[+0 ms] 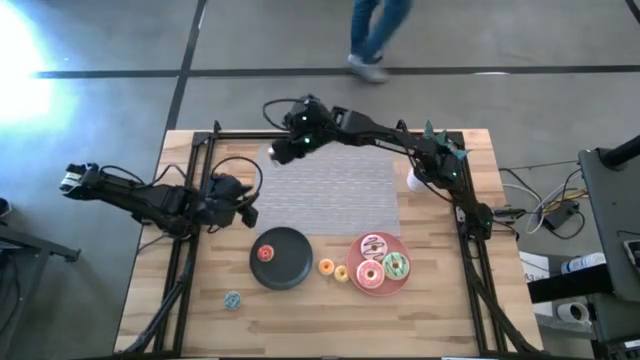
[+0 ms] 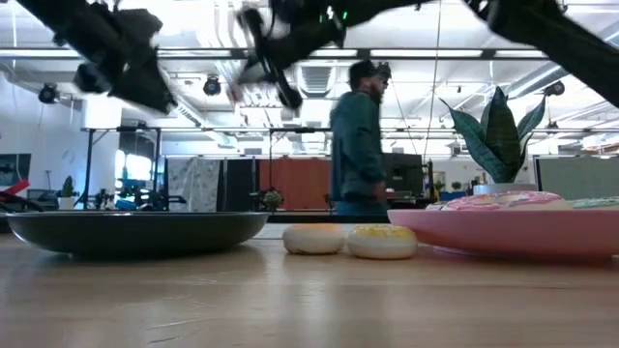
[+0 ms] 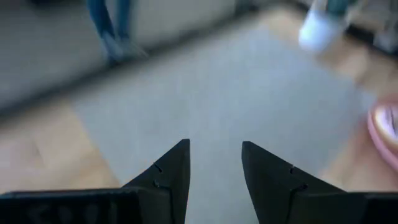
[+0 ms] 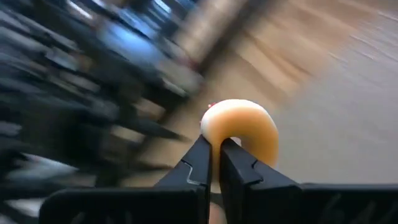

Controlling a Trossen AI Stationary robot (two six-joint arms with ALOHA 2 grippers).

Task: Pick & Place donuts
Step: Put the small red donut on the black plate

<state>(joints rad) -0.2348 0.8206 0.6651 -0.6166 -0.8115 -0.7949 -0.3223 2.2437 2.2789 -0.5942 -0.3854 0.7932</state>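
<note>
My right gripper [image 4: 214,152] is shut on a pale orange donut ring [image 4: 242,127], high over the far left corner of the grey mat [image 1: 335,190]. My left gripper [image 3: 214,162] is open and empty, at the mat's left edge [image 1: 245,208]. A red donut [image 1: 265,253] lies on the black plate [image 1: 290,270]. Orange [image 1: 326,266] and yellow [image 1: 341,273] donuts lie flat on the wood between the plates. The teal one [image 1: 232,300] lies near the table's front left. White-pink [image 1: 374,245], pink [image 1: 370,275] and green [image 1: 396,266] donuts lie on the pink plate [image 1: 385,290]. My right gripper pinches the pale orange ring by its band [image 4: 214,134] between the two fingers, at their free ends. The ring stands on edge beyond the fingertips, its hole showing beside one finger [image 4: 239,165]. It is lifted clear of the table.
A white cup [image 1: 415,180] stands at the mat's right edge under the right arm. Black frame rails [image 1: 190,190] run along the table's left, far and right sides. A person [image 1: 375,40] walks on the floor beyond the far edge. Bare wood lies along the near edge.
</note>
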